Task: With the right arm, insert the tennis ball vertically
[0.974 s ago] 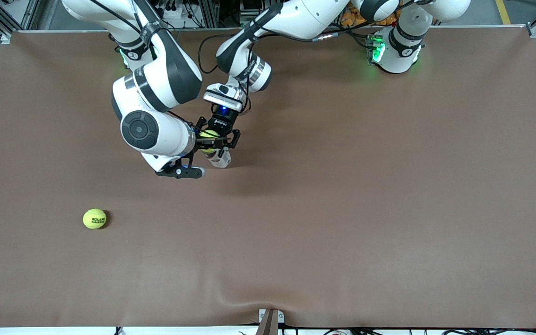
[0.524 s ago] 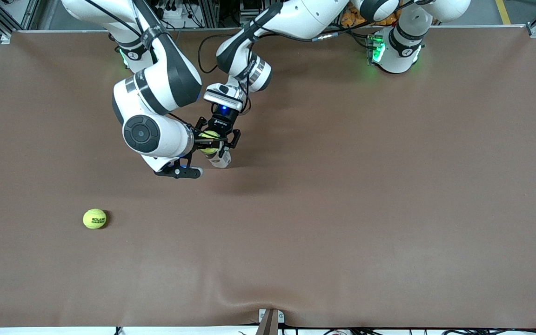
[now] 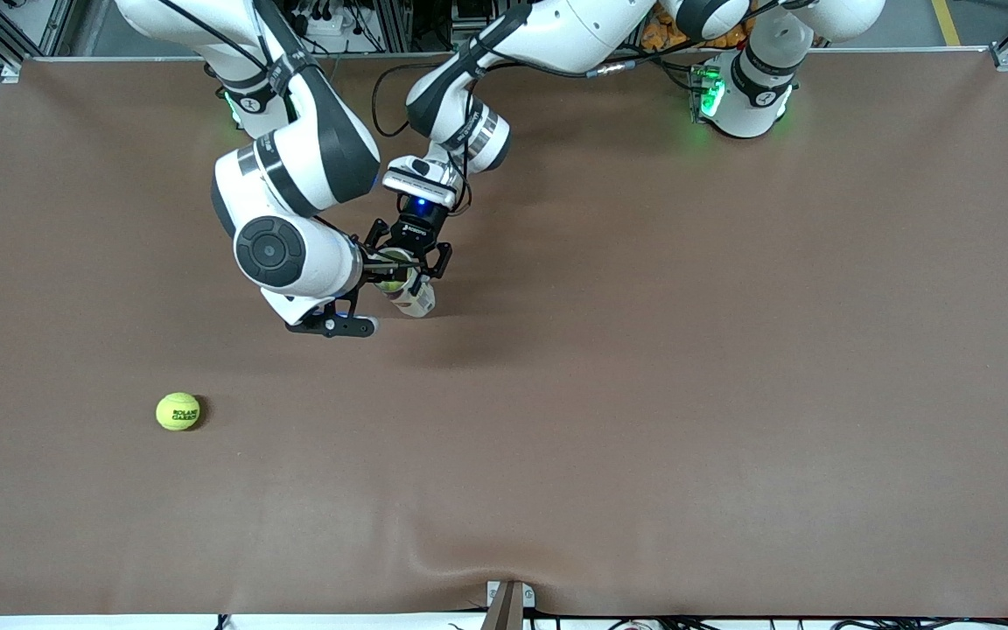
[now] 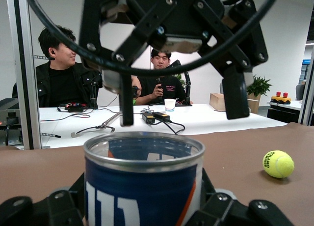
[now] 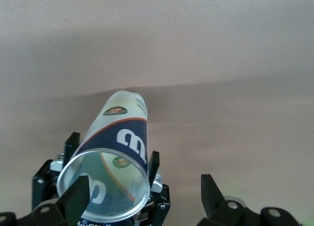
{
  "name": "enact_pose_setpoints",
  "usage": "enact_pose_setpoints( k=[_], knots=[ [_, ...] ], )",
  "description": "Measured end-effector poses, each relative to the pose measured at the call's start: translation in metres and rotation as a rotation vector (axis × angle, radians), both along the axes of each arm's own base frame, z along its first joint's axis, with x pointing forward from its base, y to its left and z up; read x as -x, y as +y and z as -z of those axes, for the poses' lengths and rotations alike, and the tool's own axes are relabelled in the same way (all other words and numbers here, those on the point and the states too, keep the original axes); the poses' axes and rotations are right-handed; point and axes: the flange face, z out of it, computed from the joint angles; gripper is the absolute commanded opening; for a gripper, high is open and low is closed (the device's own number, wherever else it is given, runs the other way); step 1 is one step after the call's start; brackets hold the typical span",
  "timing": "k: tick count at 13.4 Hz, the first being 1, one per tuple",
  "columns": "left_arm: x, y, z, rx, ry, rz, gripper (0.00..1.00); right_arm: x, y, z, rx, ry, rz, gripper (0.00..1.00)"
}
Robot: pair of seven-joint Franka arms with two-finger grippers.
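While the left gripper [image 3: 403, 278] stands low over the table [image 3: 644, 394], its fingers are clamped on the body of a blue-and-white ball can [image 3: 415, 301]. The can stands upright in the upper part of the front view, toward the right arm's end of the table, with its mouth open to the top. From the left wrist view I see the can's rim close up, with the black finger links on either side of it at the bottom of the frame.

Right gripper [image 4: 181, 115] hangs directly over the can mouth. Its fingers [image 4: 126, 100] are spread as wide as they go and grip nothing; both tips are above the rim and apart from it. The right wrist view looks down into the open mouth, and the clear wall there carries a greenish tint.

Tennis ball [image 3: 391, 282] – in the front view a yellow-green round shows inside the can's mouth, below the right gripper's fingers. I read it as lying in the can. The left wrist view shows no ball above the rim.

Second ball [image 3: 178, 411] – it lies loose on the brown table in the lower part of the front view, nearer the front camera than the can and well apart from both grippers. It carries dark lettering.
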Motion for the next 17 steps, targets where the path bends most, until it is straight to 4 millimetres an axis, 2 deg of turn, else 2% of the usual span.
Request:
enact_pose_setpoints(
  k=[5,7,9,13,15,17],
  knots=[
    [0.0,0.0,0.0,0.001,0.0,0.0,0.86,-0.002,-0.007,0.004,0.004,0.001,0.011,1.0],
    [0.0,0.0,0.0,0.001,0.0,-0.001,0.86,-0.013,-0.024,-0.003,-0.013,-0.015,0.007,1.0],
    [0.0,0.0,0.0,0.001,-0.001,-0.001,0.86,-0.033,-0.059,-0.011,-0.033,-0.04,-0.004,1.0],
    [-0.001,0.0,0.0,0.002,-0.001,-0.001,0.86,-0.074,-0.155,-0.017,-0.033,-0.139,-0.117,1.0],
    [-0.001,0.0,0.0,0.002,-0.001,-0.001,0.86,-0.09,-0.195,-0.008,-0.027,-0.188,-0.185,1.0],
    [-0.001,0.0,-0.001,0.002,-0.001,-0.001,0.86,-0.107,-0.236,0.016,-0.026,-0.231,-0.251,1.0]
  ],
)
